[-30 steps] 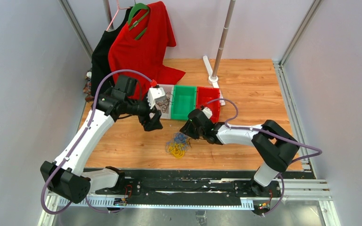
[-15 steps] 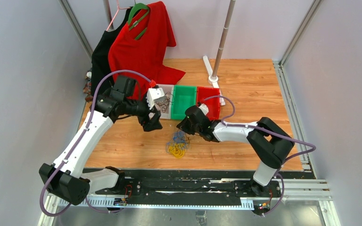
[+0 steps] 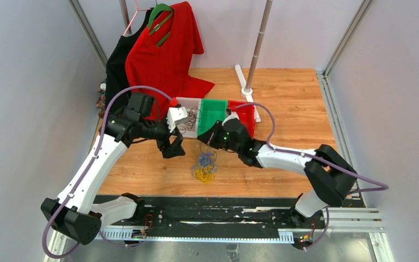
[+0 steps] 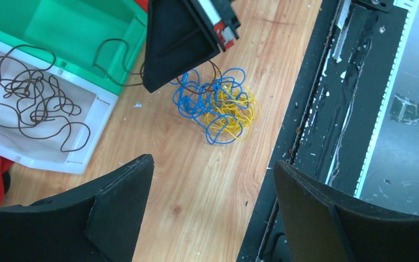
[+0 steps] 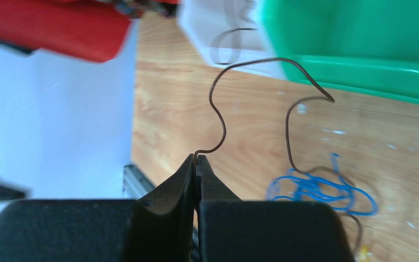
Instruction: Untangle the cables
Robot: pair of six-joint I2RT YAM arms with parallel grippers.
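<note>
Top external: high behind the arm bases, looking down over the whole desk [image 3: 294, 93]. Left wrist: well above, facing steeply down between spread left tool [image 4: 210, 164] fingers. Right wrist: low, close, sighting along right tool [image 5: 197, 164] pinching a brown cable [image 5: 218, 117]. Shared by all: blue cables [image 3: 206, 158], green bin [image 3: 213, 117].
</note>
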